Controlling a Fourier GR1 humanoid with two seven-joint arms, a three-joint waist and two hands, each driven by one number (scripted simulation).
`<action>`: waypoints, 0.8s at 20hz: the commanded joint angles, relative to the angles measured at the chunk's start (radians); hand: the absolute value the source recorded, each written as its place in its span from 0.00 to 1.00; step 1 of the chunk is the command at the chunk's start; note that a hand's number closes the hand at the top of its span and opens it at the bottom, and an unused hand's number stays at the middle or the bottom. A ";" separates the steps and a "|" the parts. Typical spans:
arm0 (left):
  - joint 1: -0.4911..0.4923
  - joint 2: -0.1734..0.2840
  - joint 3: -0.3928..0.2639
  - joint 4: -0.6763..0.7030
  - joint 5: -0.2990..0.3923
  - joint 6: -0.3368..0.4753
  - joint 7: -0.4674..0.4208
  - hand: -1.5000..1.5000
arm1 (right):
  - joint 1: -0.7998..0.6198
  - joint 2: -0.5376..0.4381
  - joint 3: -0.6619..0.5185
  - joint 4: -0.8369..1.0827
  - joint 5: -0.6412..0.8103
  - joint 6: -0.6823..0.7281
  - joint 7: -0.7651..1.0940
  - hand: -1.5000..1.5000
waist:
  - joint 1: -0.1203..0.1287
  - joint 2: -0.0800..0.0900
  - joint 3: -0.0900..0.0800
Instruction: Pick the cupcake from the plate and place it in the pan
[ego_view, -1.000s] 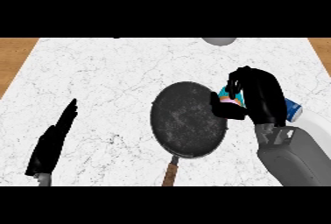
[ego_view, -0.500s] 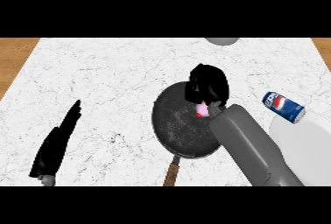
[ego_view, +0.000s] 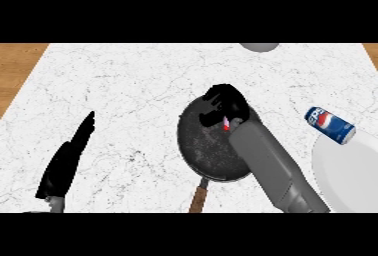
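Desk (ego_view: 133, 85): white marble top, wood showing at its left and right far corners. Everything below is placed relative to the pan.

Pan (ego_view: 203, 145): dark, round, mid-desk, wooden handle (ego_view: 199, 197) pointing toward the near edge.

Plate (ego_view: 347, 172): white, right of the pan, well apart from it, cut off by the view's right edge.

Right hand (ego_view: 225, 102): forearm comes in diagonally across the pan's right side, hand sits over the pan's far rim. Fingers curled down around the cupcake (ego_view: 226, 123), only a small pink sliver of it visible below the hand, over the pan's upper right interior. Can't tell if it touches the pan floor.

Left hand (ego_view: 66, 162): left of the pan, well apart, resting, fingers straight and holding nothing.

Soda can (ego_view: 330, 125): blue, lying on its side, right of the pan, just beside the plate's far edge.

Grey round object (ego_view: 258, 46): far edge of the desk beyond the pan, mostly cut off.
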 joint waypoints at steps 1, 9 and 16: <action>-0.036 0.004 0.005 0.004 0.001 -0.013 0.033 0.50 | 0.011 0.012 -0.012 0.057 -0.188 -0.113 -0.121 0.00 | 0.013 0.002 0.001; -0.003 0.033 0.042 -0.010 0.016 -0.032 0.011 0.50 | -0.068 0.013 -0.122 0.091 -0.286 -0.409 -0.348 0.00 | -0.004 -0.002 0.000; 0.049 0.023 0.069 0.017 0.023 -0.028 -0.022 0.50 | -0.045 -0.037 -0.257 0.064 -0.369 -0.504 -0.378 0.00 | -0.053 -0.017 -0.002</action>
